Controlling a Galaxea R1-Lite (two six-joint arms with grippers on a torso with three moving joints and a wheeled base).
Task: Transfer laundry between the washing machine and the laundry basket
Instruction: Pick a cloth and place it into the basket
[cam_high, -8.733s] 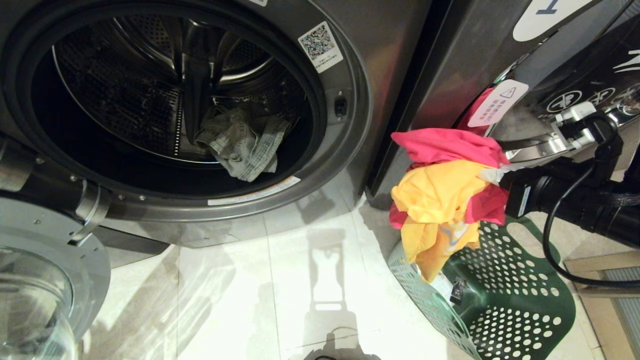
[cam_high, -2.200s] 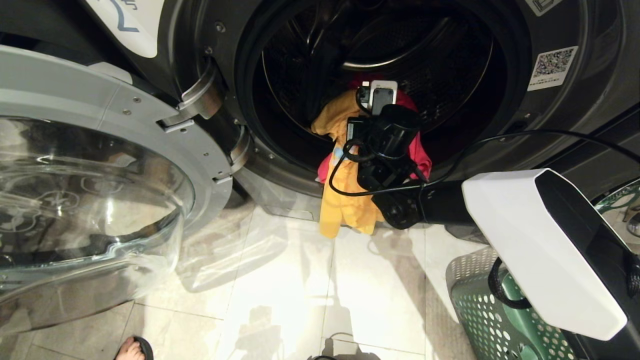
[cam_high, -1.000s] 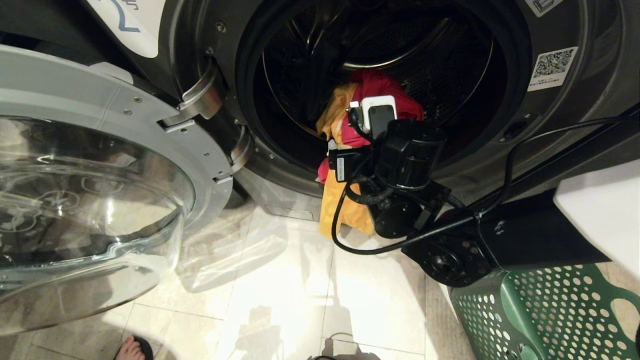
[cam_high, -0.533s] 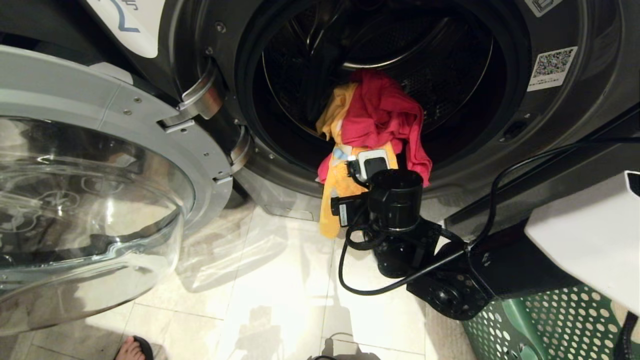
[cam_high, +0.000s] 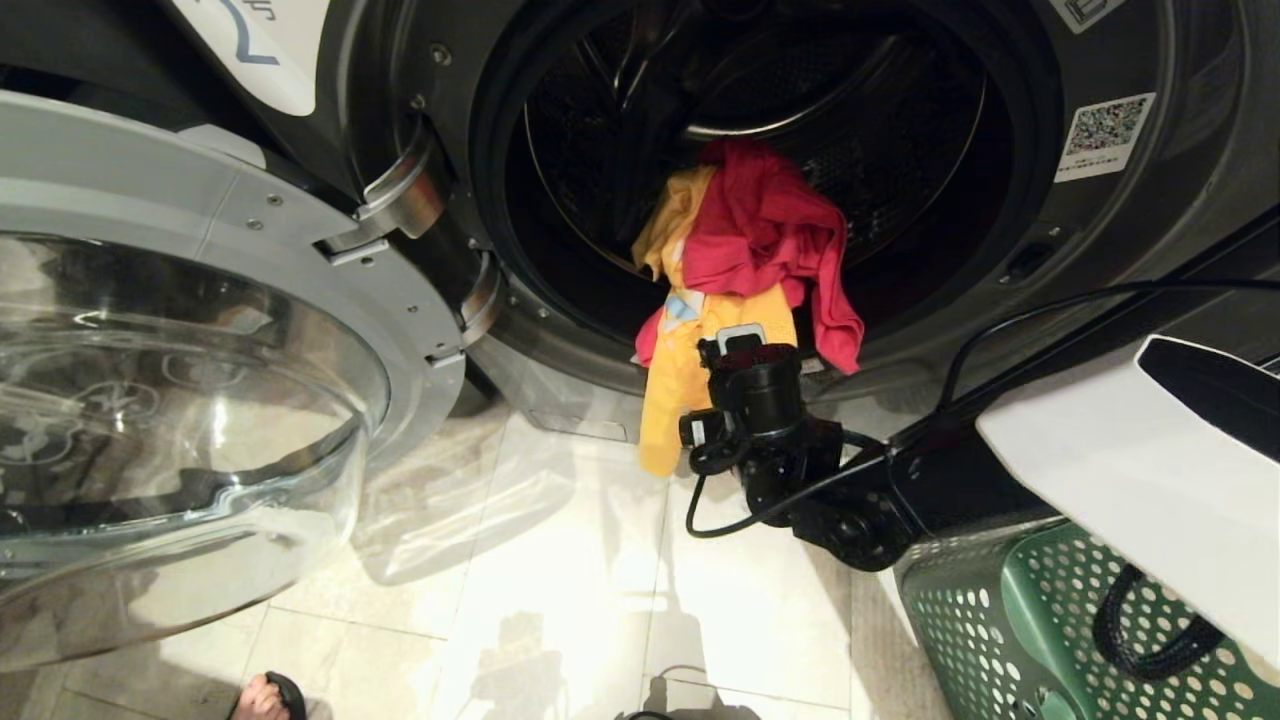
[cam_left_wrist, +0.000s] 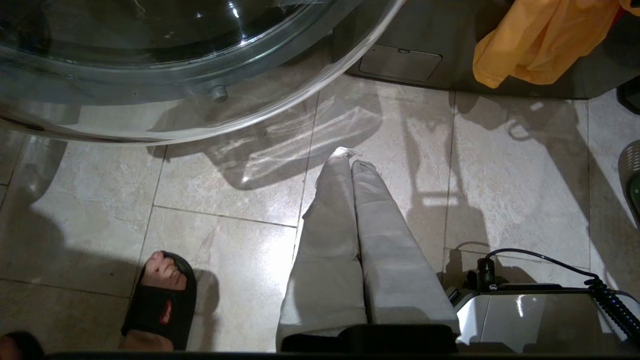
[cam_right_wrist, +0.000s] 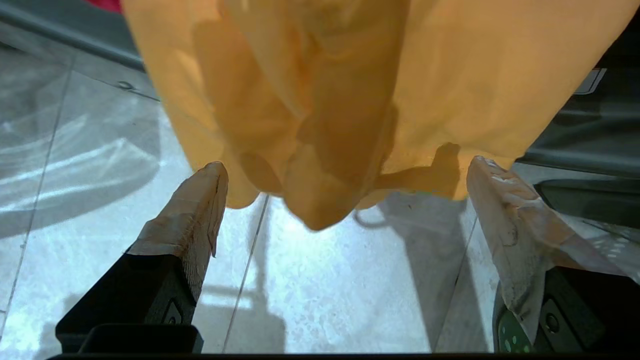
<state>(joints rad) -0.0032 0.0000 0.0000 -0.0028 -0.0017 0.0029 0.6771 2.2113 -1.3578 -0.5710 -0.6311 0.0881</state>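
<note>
Red shirt (cam_high: 765, 230) and yellow shirt (cam_high: 690, 370) hang half out of the washing machine (cam_high: 1130, 230); right claw (cam_right_wrist: 345, 195) gapes wide, empty; left claw (cam_left_wrist: 350, 160) closed, empty; tucking in remains

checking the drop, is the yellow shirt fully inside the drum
No, the yellow shirt hangs out over the washing machine door rim toward the floor.

Laundry basket (cam_high: 985, 630) half behind the right arm (rim cut off at the picture's edge)
</note>
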